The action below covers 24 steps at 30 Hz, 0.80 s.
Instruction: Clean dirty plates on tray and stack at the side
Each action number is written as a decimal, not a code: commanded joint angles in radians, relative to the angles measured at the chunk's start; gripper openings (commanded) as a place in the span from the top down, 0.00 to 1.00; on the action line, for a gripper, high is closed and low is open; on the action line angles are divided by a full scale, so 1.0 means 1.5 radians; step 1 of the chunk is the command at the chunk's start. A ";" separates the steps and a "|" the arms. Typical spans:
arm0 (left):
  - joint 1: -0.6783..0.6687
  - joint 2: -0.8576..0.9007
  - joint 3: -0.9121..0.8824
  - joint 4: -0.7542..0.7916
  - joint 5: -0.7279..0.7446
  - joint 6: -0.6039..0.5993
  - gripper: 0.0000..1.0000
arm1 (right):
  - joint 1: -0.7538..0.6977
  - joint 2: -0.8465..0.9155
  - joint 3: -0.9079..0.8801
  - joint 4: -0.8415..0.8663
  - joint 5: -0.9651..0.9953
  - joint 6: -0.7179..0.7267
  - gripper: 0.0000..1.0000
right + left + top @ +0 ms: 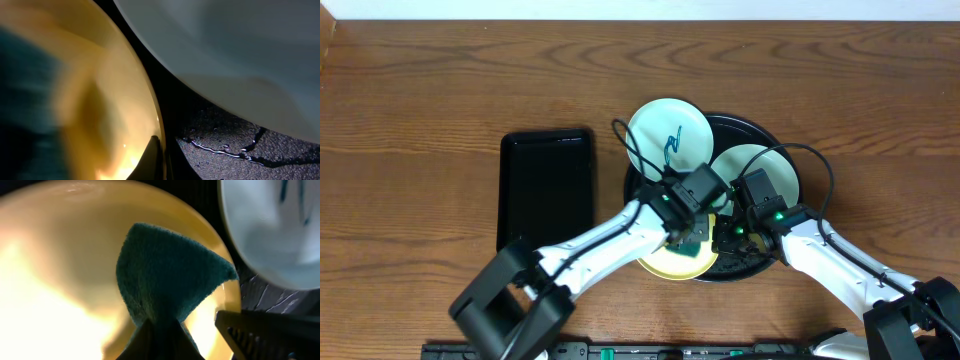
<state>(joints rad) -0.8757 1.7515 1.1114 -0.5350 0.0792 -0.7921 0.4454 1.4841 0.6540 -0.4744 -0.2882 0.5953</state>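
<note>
Teal sponge pad (170, 280) is pressing on the yellow plate (60, 255), pinched by the left end effector (162, 336) directly above it. Right end effector (156, 155), fingers pressed together, is sitting at that plate's right rim, at the near edge of the round tray (772, 133); whether it is gripping the rim is unclear.

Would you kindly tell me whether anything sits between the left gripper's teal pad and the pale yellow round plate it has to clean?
Nothing visible does: the teal fibrous pad, pinched in the left gripper, lies directly on the pale yellow round plate, on its bare surface.
</note>
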 commanded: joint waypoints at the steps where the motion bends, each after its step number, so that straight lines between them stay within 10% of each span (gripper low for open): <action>1: -0.012 0.025 0.003 0.003 0.009 0.043 0.92 | 0.001 0.006 -0.005 -0.006 0.004 -0.005 0.99; 7: 0.025 0.012 0.006 -0.039 -0.116 0.095 0.93 | 0.001 0.006 -0.005 -0.006 0.005 -0.005 0.99; 15: 0.110 -0.077 0.021 -0.050 -0.041 0.128 0.93 | 0.001 0.006 -0.005 0.004 0.004 -0.006 0.84; 24: 0.206 -0.179 0.021 -0.111 -0.027 0.176 0.92 | 0.001 0.006 -0.005 0.020 -0.006 -0.006 0.99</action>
<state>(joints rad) -0.6296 1.5314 1.1198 -0.6712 0.0315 -0.5957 0.4458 1.4841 0.6533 -0.4469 -0.2928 0.5915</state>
